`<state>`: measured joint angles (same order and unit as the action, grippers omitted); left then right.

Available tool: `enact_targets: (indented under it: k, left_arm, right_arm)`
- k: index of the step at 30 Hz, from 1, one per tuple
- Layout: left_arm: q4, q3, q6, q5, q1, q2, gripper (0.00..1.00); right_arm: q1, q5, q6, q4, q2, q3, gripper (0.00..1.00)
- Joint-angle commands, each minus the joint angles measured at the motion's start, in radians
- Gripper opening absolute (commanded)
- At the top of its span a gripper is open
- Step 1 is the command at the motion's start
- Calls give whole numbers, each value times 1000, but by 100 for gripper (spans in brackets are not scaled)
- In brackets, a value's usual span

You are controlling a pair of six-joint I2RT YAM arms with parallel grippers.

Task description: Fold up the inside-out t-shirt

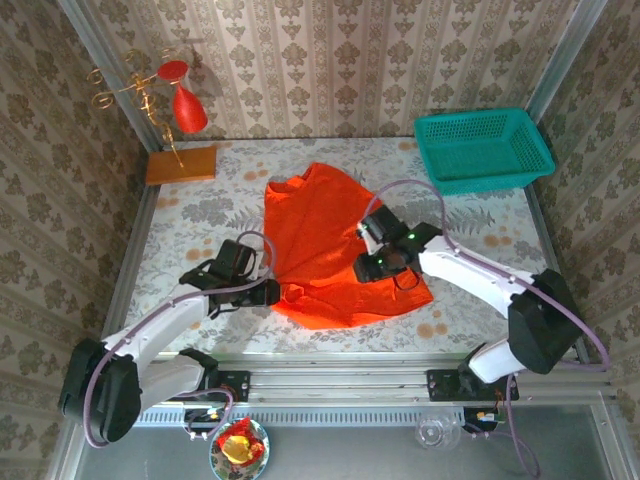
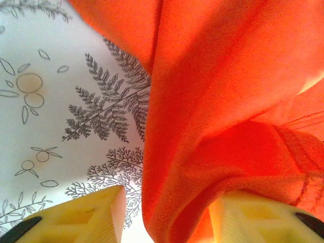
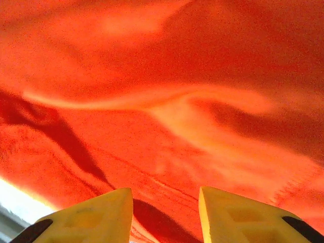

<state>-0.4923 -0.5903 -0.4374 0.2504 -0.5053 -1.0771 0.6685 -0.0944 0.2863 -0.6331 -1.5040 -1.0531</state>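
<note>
The inside-out t-shirt (image 1: 330, 240) lies partly folded in the middle of the table, bright orange-red and wrinkled. My left gripper (image 1: 275, 292) is at its near left corner. In the left wrist view a thick fold of the t-shirt (image 2: 217, 101) hangs between the parted yellow fingers (image 2: 91, 217); it rests against the right finger, and a gap shows at the left one. My left gripper (image 2: 169, 212) is open. My right gripper (image 1: 378, 266) sits low over the shirt's right side. Seen from the right wrist, it (image 3: 164, 202) is open just above the cloth (image 3: 162, 101), nothing pinched.
A teal basket (image 1: 483, 148) stands at the back right. A flat wooden block (image 1: 181, 164) and a red ornament on a gold stand (image 1: 185, 105) occupy the back left corner. The floral tablecloth (image 1: 200, 220) shows bare to the left of the shirt.
</note>
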Motion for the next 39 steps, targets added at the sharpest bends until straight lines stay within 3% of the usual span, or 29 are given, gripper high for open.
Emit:
enact_targets:
  k: [1,5,9,17,21,28,30,33,39]
  left_arm:
    - [-68,-101,45,-39,-24,34,51]
    - [-126,-153,72,-67,-39,21,52]
    - [-115,-152,73,-58,-44,7,50]
    - [-93,-133,64,-53,-47,11,50]
    - [-89,-128,66,-57,-47,14,50]
    - [-96,-138,76,-61,-47,16,50]
    - [-82,-135,78,-44,-48,17,50]
    - [-75,-141,81,-27,-50,12,51]
    - [-72,-140,87,-28,-52,6,51]
  right_arm:
    - [75,11,-195,-29,-63,-24,43]
    - [176,133,-394,-71,-142,-43,47]
    - [197,189,-535,-129,-220,-70,47]
    - [197,230,-627,-145,-305,-71,51]
    - [197,250,-636,-144,-349,-82,44]
    - [192,300,-626,-83,-278,-79,9]
    - [188,301,-629,-86,-250,-87,9]
    - [183,284,-637,-100,-221,-94,22]
    - [155,294,-661,-133,-238,-99,17]
